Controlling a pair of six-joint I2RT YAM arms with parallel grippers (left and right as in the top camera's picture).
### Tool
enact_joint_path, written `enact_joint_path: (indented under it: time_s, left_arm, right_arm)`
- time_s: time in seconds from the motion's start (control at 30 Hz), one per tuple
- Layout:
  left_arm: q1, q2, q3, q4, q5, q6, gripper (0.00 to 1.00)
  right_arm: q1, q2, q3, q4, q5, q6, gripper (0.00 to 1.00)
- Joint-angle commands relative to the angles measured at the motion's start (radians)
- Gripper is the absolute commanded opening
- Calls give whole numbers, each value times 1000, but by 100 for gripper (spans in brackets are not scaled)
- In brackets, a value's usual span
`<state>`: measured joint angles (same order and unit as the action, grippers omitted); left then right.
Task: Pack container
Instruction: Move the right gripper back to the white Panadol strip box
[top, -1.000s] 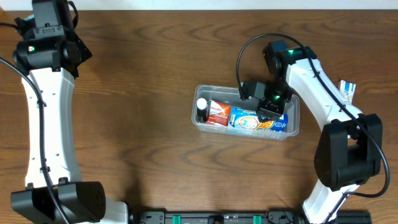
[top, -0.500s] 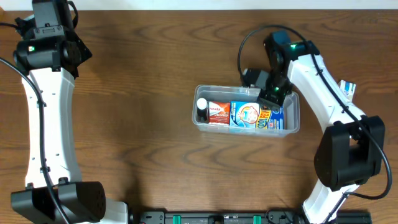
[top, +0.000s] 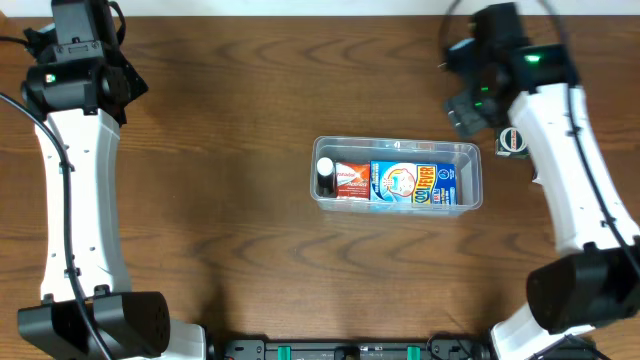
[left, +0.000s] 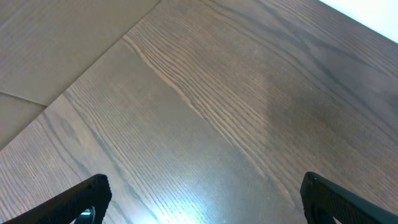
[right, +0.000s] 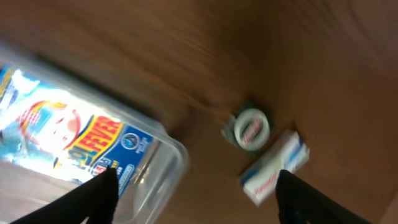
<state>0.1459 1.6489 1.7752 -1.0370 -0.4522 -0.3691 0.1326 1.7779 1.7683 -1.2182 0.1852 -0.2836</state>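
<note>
Right arm, pick-up step

- Right pincer (right: 196, 188): fingers spread wide, nothing between them. It hangs above the bench (top: 230, 150), off the end of the container (top: 398, 146).
- The container lies ahead of this pincer, off toward one finger, with its near end in the wrist view. Inside are a blue box (top: 405, 185) nearest the pincer, then a red box (top: 352, 181), and a small bottle (top: 325, 176) at the far end.
- Loose on the bench ahead of the pincer, nearer the other finger: a small dark green box with a round white logo and a small white and blue box (right: 275, 167) just beside it. The wrist view is blurred, so I cannot tell whether they touch.
- Left pincer (left: 202, 200): also wide and empty, far across the bench from the container, only bare wood under it.

Judgement: these two loose things look like what is left to pack, and the right pincer is the one placed to fetch them.

Doing it well:
- Pick one target and centre it between the fingers before descending
- Turn the wrist so neither finger lands on the neighbour; they sit close enough that a sloppy close could catch both
- The green box is low and square, so come straight down and grip across its width
- The bare strip past the blue box, at the end nearest the pincer, looks narrow; lower the item in before releasing rather than dropping it onto the rim
</note>
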Motion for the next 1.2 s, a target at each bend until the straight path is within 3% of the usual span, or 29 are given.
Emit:
enact_joint_path:
  time_s: [0.0,0.4,0.63,0.93,1.17]
  left_arm:
    - [2,-14,11,-2,-16,-2,98]
    - [2,-14,11,-2,-16,-1,98]
    - [2,-14,11,-2,-16,-2,98]
    - [2,-14,11,-2,-16,-1,98]
    - [2,-14,11,-2,-16,-2,98]
  right_arm:
    - [-82,-18,14,-30,12,222,86]
    - [-357,-8,-27,11,-10,291,99]
    - [-476,-8,-151,144,-31,291,99]
    - [-559,-8,-433,535,-116,278,99]
    - [-562,-8,-547,734,-193,223,99]
